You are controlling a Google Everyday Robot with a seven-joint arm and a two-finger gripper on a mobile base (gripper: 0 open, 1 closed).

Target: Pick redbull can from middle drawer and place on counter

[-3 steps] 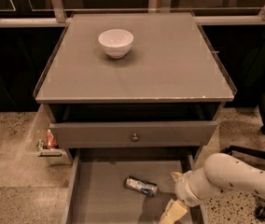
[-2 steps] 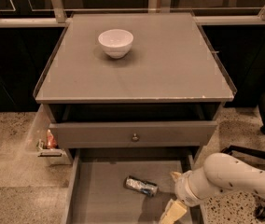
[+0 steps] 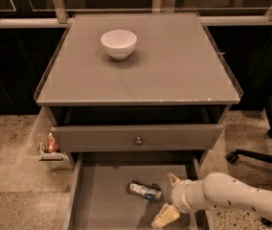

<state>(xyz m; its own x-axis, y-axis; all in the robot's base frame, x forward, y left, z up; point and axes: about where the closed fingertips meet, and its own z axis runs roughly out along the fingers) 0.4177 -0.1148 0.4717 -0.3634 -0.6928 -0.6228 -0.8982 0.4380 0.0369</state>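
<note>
Your counter (image 3: 174,71) is bare across its right half and along its front edge, so you have room there to set the can down; that step is not yet done. Below the front edge the middle drawer (image 3: 97,205) stands pulled out towards you, under the drawer front (image 3: 102,137) with the knob. The white arm (image 3: 236,198) reaches in from the right side, low over the drawer's right-hand wall. The white bowl (image 3: 119,43) sits near the back-left corner of the counter, well clear of all this.

The gripper (image 3: 168,199) hangs over the drawer's right part, its claw spread wide and holding nothing; its mouth faces left, just beside the can's right end.

The redbull can (image 3: 145,191) lies on its side on the drawer floor, right of middle; its long axis runs nearly along the counter's front edge, the right end a little nearer you.

I judge you are in the reach, before the grasp. The fingers line up across the can's length, so ease left until they straddle the can, then close and lift clear of the drawer front.
</note>
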